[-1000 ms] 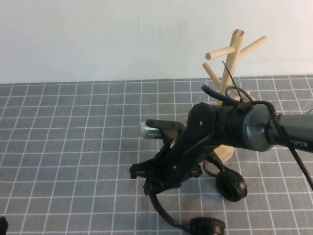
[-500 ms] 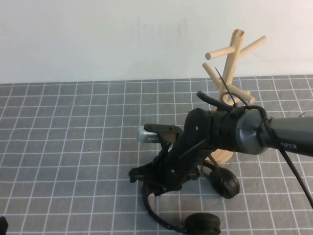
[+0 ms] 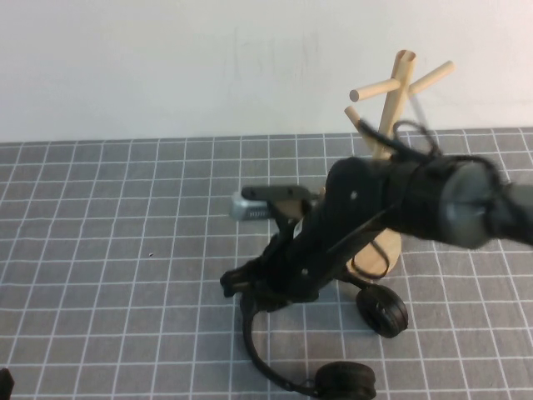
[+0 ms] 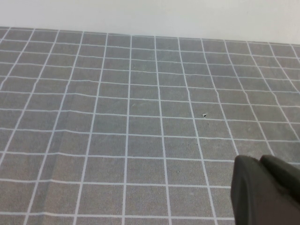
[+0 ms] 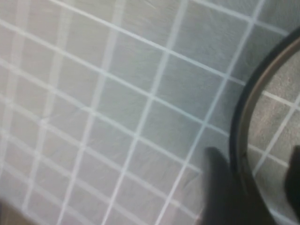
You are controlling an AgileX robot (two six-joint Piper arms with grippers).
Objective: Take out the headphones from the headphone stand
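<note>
The black headphones (image 3: 383,312) lie on the grey grid mat in front of the wooden headphone stand (image 3: 398,92), off its pegs. One earcup rests by the stand's round base (image 3: 376,258). The other earcup (image 3: 346,382) is at the near edge, and the thin headband (image 3: 250,337) curves between them. My right gripper (image 3: 243,287) hangs over the headband, open. In the right wrist view the headband (image 5: 243,117) passes between the spread fingers (image 5: 220,187) of the right gripper (image 5: 255,161). My left gripper (image 4: 267,187) is shut and empty, well above bare mat at the near left corner (image 3: 4,383).
The right arm (image 3: 433,200) crosses in front of the stand and hides its lower pole. A white wall runs behind the mat. The gridded mat (image 3: 125,217) stretches to the left.
The right arm has swung up and its wrist has turned, blurring in the high view. The headphones slid slightly left earlier and now lie still on the mat. The left arm has not moved.
</note>
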